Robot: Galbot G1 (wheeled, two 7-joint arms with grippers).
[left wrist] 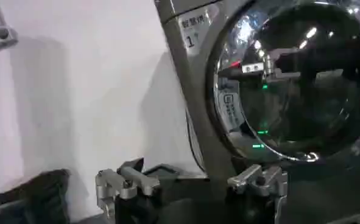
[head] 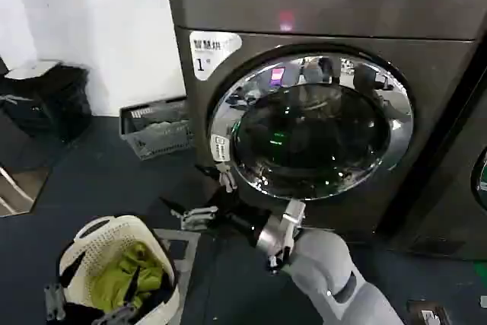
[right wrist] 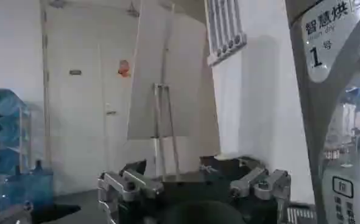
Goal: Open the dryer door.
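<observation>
The dryer (head: 335,5) is a dark grey-brown machine with a white label marked "1" (head: 209,51). Its dryer door (head: 316,127), a chrome ring around dark domed glass, lies flat against the front. My right gripper (head: 209,199) is open, low by the door's lower left edge, under the small latch tag (head: 220,148). In the right wrist view the open right gripper (right wrist: 195,182) faces past the dryer's left side (right wrist: 326,42). My left gripper (head: 87,306) hangs open over the laundry basket. In the left wrist view the left gripper (left wrist: 189,182) looks up at the door (left wrist: 301,91).
A white laundry basket (head: 152,237) with green clothes stands on the dark floor at the lower left. A grey crate (head: 156,127) and a black bin (head: 46,100) stand by the white wall. Another dark machine (head: 464,188) adjoins on the right.
</observation>
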